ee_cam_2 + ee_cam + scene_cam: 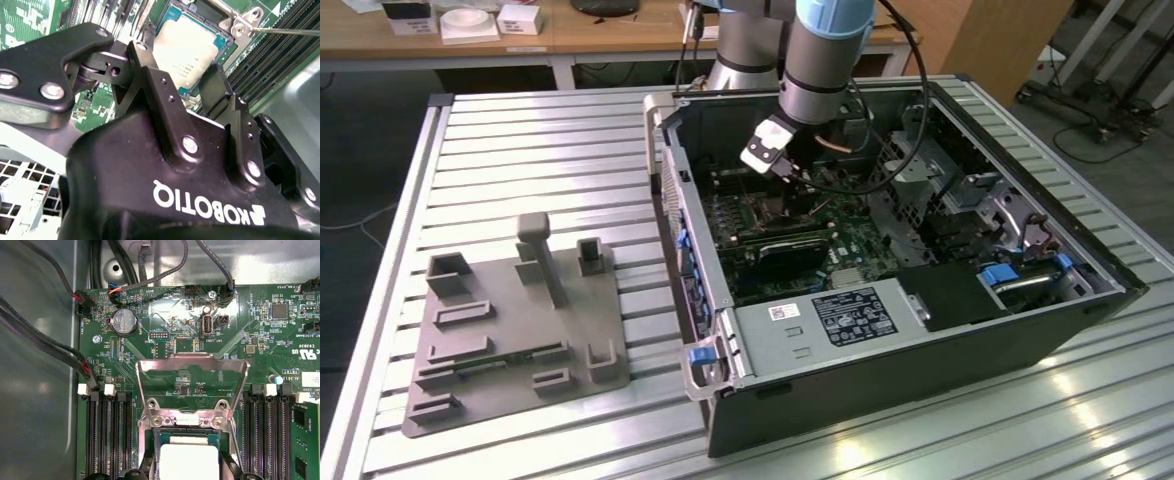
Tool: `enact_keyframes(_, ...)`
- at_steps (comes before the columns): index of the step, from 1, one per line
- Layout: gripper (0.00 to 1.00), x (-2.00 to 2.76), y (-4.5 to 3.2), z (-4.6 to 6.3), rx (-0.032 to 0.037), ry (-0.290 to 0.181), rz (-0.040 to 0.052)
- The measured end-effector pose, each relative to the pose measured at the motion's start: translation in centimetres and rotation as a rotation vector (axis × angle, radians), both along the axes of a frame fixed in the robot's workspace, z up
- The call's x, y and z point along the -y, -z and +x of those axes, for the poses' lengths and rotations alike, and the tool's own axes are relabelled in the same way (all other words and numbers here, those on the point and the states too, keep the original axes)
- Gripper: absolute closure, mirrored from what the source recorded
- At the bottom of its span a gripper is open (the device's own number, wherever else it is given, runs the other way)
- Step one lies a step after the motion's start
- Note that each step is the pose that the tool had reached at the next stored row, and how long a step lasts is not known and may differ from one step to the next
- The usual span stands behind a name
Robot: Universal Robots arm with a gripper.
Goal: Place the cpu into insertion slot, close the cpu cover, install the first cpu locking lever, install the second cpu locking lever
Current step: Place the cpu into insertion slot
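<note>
The gripper (pixel 176 62) hung inside the case (pixel 881 390), straight over the slot (pixel 156 437). Its fingers (pixel 150 85) stood apart, one at each side of the cpu (pixel 192 45). They seemed to clamp nothing, though it was hard to see whether the pads touched the chip's edges.

The cpu (pixel 189 460) lay flat in the slot, directly under the gripper and between the fingertips, so the first step looked done. The chip is square and has no long axis; the line from finger to finger crossed it from side to side.

The cover (pixel 192 360) was not closed. It stood open just beyond the fingertips, on the far side of the slot, with its hinge edge nearest to the cpu and its free edge away from the gripper.
</note>
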State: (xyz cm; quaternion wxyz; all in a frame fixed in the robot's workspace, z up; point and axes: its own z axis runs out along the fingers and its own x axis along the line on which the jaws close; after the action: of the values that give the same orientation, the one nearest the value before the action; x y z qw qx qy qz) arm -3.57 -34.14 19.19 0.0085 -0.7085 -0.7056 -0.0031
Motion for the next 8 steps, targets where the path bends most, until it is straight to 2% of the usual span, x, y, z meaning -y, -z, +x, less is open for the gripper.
enact_keyframes(8,0.38,-0.01,-0.29,0.00,0.0002,0.000,0.0095)
